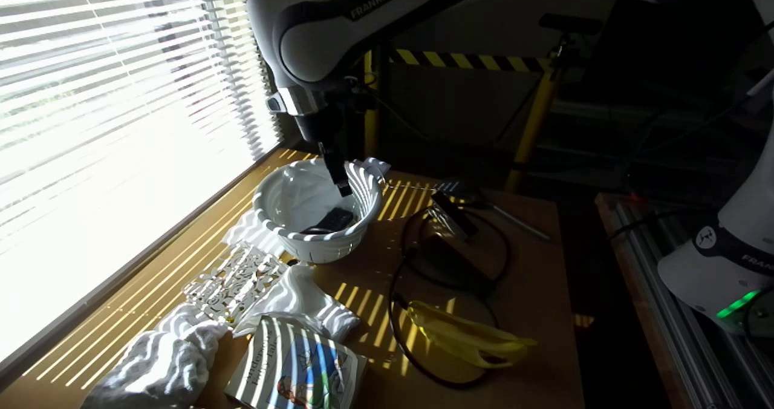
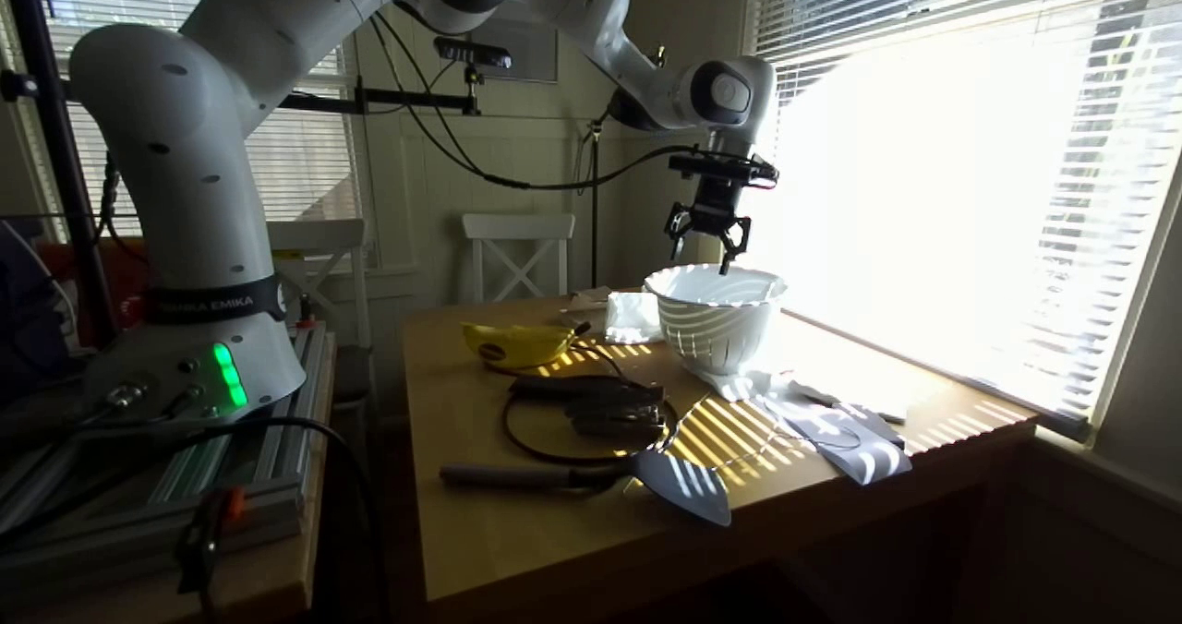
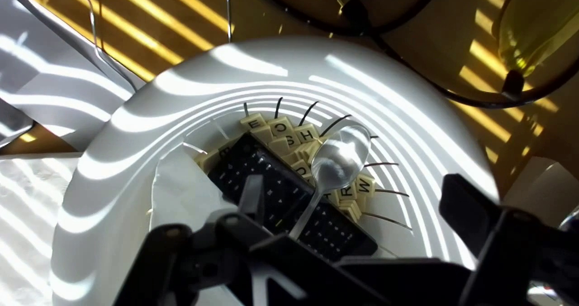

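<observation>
My gripper (image 3: 359, 202) is open and empty, its fingers wide apart over the white slotted bowl (image 3: 334, 73). In both exterior views the gripper (image 1: 343, 190) (image 2: 702, 259) points down at the bowl (image 1: 320, 250) (image 2: 720, 329); in an exterior view one fingertip appears at rim height. Inside the bowl, a black remote control (image 3: 267, 179) lies over several cream letter tiles (image 3: 305, 134). A silver spoon (image 3: 341, 159) lies across the remote and tiles; its handle end is hidden behind the gripper. A white sheet (image 3: 185, 193) lies along the bowl's inner side.
A yellow item (image 1: 465, 336), a coiled black cable (image 1: 396, 336), dark objects (image 2: 614, 412) and a grey spatula (image 2: 683, 486) lie on the table. A book (image 1: 296, 366), grey towel (image 1: 163, 360) and white cloth (image 1: 296, 300) lie near the bowl. A window with blinds (image 1: 121, 46) borders the table.
</observation>
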You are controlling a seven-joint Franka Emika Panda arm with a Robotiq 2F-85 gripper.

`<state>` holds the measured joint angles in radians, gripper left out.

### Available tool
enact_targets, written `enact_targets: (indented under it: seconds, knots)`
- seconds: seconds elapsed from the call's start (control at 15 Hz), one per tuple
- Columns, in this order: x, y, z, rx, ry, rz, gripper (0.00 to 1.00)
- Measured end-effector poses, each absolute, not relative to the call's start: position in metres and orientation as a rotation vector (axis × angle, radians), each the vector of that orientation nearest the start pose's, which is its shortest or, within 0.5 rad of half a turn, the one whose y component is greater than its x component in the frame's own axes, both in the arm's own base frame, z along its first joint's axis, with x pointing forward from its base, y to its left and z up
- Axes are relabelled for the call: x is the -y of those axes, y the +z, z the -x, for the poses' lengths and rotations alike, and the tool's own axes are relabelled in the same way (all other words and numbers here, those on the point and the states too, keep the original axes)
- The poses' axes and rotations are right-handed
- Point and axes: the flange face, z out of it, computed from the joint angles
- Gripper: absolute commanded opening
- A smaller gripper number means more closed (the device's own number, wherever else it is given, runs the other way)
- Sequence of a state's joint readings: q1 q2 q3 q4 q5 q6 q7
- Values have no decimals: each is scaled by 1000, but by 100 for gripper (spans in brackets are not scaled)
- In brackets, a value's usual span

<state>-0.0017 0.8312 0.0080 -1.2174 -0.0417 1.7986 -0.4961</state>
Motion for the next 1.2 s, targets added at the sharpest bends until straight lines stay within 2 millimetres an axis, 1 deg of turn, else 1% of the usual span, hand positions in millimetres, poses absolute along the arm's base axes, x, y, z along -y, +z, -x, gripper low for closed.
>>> enact_targets:
  seconds: [0.13,0.2,0.33,0.4,0.53,0.6,0.67,0.8,0.93,1.2]
  knots:
    - [-18,241,-740,770,384,3037,100]
    - [-28,233,-744,766,404,3052,100]
    - [-43,221,-744,783,486,3030,100]
    - [-45,219,-745,786,500,3026,100]
    - [-44,219,-746,782,504,3026,100]
    - [-44,219,-749,782,462,3039,100]
    - [-44,219,-756,768,371,3068,100]
    - [-42,212,-768,718,181,3122,100]
    - [-39,197,-773,641,56,3152,100]
    - [-34,158,-766,548,46,3161,100]
